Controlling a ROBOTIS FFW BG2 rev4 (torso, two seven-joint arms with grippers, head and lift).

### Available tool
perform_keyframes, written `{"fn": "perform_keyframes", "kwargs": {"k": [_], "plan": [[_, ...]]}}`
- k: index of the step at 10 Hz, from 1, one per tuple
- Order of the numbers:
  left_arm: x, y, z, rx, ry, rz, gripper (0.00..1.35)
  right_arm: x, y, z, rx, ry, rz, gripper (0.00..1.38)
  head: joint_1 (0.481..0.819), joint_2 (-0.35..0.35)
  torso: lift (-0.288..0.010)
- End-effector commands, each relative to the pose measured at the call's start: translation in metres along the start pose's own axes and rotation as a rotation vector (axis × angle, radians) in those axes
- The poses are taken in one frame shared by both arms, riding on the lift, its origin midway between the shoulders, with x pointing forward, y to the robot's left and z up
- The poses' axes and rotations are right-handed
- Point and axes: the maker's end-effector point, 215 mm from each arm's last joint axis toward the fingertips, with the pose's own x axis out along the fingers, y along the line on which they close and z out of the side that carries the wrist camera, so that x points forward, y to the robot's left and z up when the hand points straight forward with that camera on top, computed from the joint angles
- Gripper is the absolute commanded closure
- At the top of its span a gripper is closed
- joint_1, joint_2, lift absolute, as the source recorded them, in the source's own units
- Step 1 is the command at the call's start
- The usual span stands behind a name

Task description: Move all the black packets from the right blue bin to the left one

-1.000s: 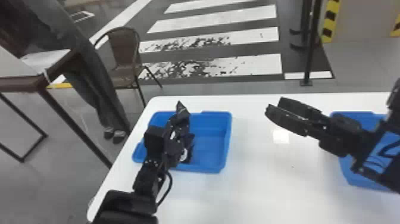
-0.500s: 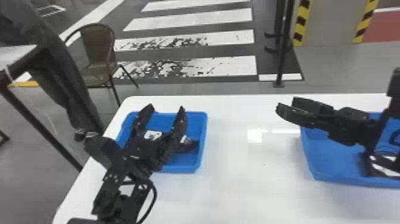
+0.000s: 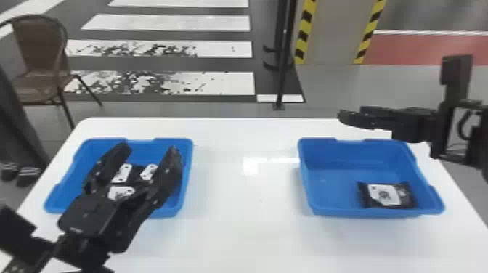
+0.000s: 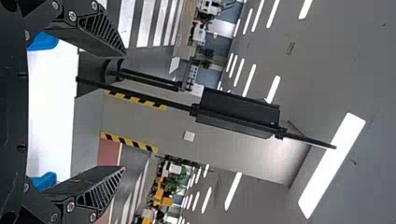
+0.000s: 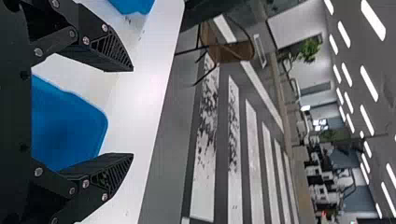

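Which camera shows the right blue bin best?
The head view: it shows the right blue bin nearly whole, with a black packet inside. The right wrist view shows part of it, beyond the right gripper; the left wrist view shows a small blue bit.

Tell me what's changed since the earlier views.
The left gripper has opened above the left bin; any release is unclear. The right gripper has moved rightward relative to the right bin. The head view has swung right. Both bins stayed put on the table.
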Motion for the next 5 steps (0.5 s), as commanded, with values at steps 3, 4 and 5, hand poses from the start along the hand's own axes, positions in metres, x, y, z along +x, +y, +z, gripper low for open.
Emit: {"fn": "perform_keyframes", "kwargs": {"k": [3, 4, 5], "plan": [[-0.005, -0.009, -0.004, -0.029, 0.024, -0.012, 0.18, -0.076, -0.052, -0.034, 0.174, 0.173, -0.263, 0.41, 0.687, -0.158, -0.140], [-0.005, -0.009, -0.005, -0.030, 0.026, -0.012, 0.18, -0.094, -0.062, -0.039, 0.223, 0.205, -0.332, 0.41, 0.695, -0.187, -0.140], [-0.005, -0.010, -0.005, -0.032, 0.029, -0.014, 0.18, -0.102, -0.073, -0.032, 0.211, 0.201, -0.383, 0.41, 0.695, -0.214, -0.140]]}}
